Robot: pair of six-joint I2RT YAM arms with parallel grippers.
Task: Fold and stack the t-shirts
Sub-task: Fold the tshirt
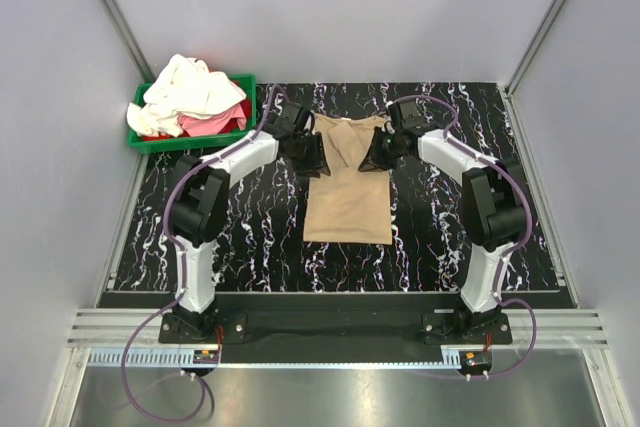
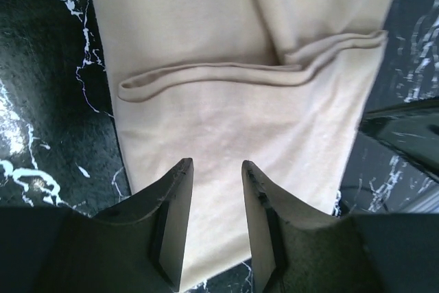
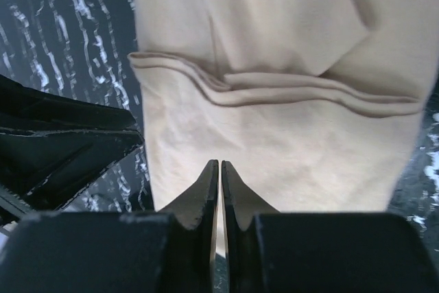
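Bare tabletop (image 1: 250,237) flanks the tan shirt (image 1: 345,207); the green bin (image 1: 190,143) crowds the far-left corner.

A black worktop (image 1: 250,237) veined with white marbling fills the middle of the cell, glossy and evenly lit, with no hard shadows on it. Pale grey wall panels (image 1: 330,7) close it in at 9, 12 and 3 o'clock. Slim aluminium posts (image 1: 113,7) run up the corners at 11 and 1 o'clock. At 6 o'clock a plain black strip (image 1: 330,299) borders the marbled surface. Nearer than that lies a slotted aluminium rail (image 1: 110,329), then a sheet of brushed metal (image 1: 330,392) with a soft sheen. Both wrist views show the same white-veined black surface at their edges.
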